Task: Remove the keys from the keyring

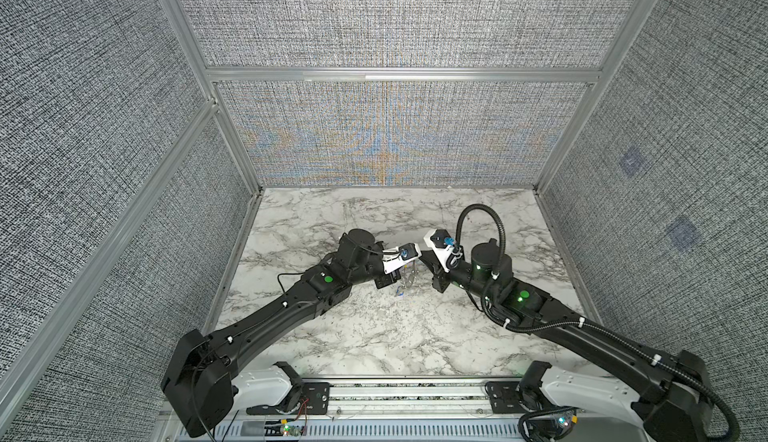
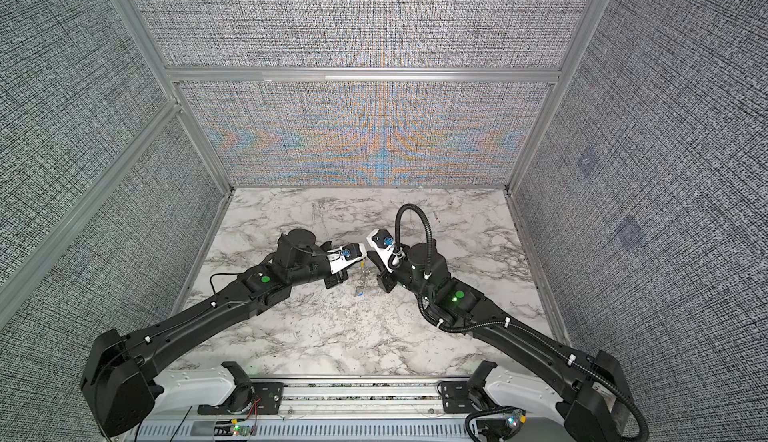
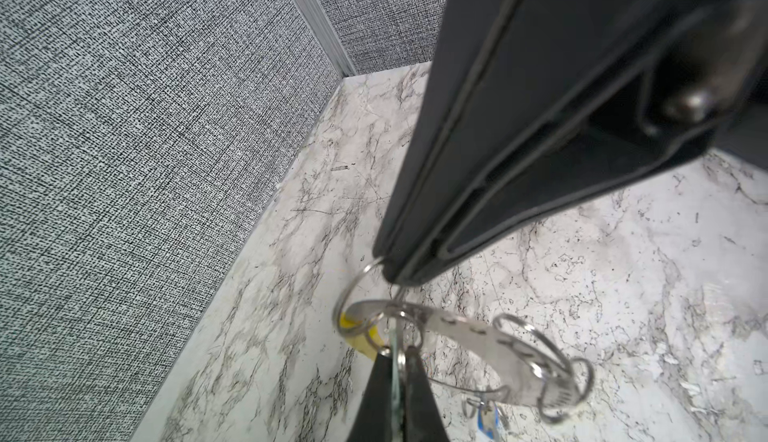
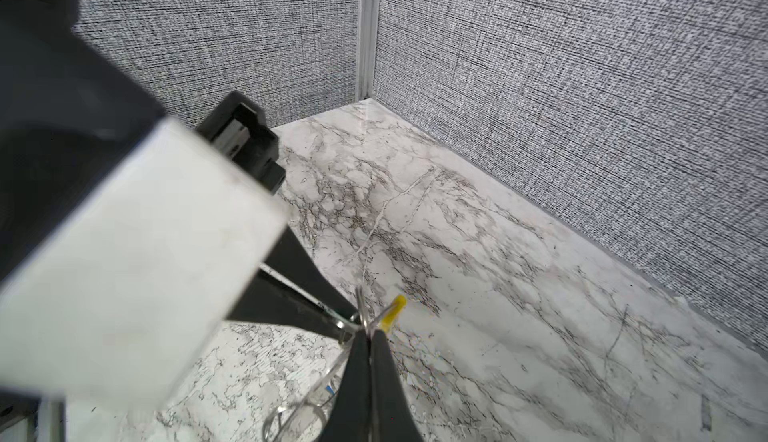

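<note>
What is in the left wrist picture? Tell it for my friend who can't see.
The left gripper and the right gripper are both shut on the keyring, a tangle of thin silvery rings, over a white marble table. A yellow sleeve sits between the grippers, and a blue key shows beyond them.

We are looking at a white marble tabletop [image 1: 374,336] veined in grey, and grey woven wall panels [image 1: 395,16] are closing it in on three sides. Aluminium frame bars [image 1: 399,74] are edging those panels. Two faint bluish squares [image 1: 631,161] are showing on a side panel, and a metal rail [image 1: 407,392] is running along the near edge.
</note>
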Robot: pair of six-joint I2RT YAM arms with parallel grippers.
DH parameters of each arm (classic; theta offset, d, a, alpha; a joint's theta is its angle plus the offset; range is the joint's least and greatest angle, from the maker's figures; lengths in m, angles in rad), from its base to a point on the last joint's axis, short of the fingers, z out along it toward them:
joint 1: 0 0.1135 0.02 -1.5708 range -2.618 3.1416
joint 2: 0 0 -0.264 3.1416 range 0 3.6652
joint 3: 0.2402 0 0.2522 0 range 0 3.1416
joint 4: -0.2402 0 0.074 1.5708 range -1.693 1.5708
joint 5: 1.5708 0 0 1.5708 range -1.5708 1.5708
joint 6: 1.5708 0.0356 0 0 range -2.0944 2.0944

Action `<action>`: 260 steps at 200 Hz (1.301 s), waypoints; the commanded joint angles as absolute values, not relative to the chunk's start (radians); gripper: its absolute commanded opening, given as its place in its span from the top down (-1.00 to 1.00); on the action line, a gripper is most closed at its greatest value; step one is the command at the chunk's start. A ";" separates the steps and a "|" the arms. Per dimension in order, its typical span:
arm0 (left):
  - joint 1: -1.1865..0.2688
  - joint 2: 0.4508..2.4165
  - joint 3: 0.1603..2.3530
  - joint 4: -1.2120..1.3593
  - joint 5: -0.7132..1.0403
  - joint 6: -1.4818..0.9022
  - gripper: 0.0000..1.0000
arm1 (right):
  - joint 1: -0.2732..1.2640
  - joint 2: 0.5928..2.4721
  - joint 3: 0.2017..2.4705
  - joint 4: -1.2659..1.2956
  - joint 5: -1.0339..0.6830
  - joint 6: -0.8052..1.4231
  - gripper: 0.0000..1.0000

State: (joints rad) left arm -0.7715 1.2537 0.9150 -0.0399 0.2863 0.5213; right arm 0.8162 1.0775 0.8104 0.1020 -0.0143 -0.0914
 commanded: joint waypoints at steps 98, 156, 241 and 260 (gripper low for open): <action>-0.759 1.251 0.897 0.050 0.382 0.447 1.00 | 0.874 1.083 0.802 0.185 0.118 -0.106 1.00; -0.750 1.239 0.876 0.044 0.389 0.427 1.00 | 0.882 1.075 0.801 0.191 0.211 -0.110 1.00; -0.733 1.225 0.876 0.017 0.379 0.431 1.00 | 0.885 1.065 0.789 0.195 0.238 -0.100 1.00; -0.725 1.219 0.878 0.008 0.377 0.434 1.00 | 0.886 1.057 0.776 0.202 0.240 -0.097 1.00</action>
State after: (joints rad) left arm -0.7341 1.2301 0.8753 0.0311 0.3664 0.4335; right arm 0.8860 1.0679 0.7864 0.1463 0.1993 -0.1085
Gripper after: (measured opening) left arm 0.077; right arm 0.049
